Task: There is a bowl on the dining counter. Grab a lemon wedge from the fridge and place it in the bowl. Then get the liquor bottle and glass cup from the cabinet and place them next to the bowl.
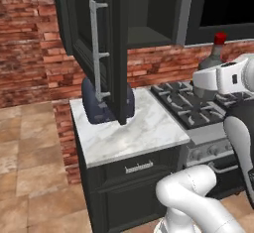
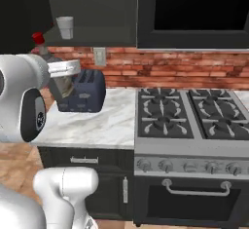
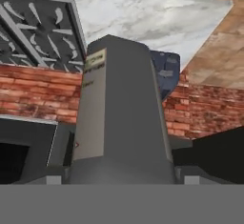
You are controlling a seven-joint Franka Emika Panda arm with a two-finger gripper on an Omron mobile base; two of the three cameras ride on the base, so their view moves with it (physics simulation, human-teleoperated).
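We have the liquor bottle (image 3: 121,118) clamped in the hand (image 3: 119,178), off the cabinet (image 1: 116,38) shelf where the glass cup (image 2: 65,27) waits; keep it upright, clear of the door

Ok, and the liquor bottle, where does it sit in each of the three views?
Left base view: liquor bottle at the right, red cap above the white arm, over the stove.
Right base view: upper left, red cap beside the arm, below the glass cup on the cabinet shelf.
Hand view: the big grey body at centre, running up from the bottom.
Shared landmark: the dark blue toaster.
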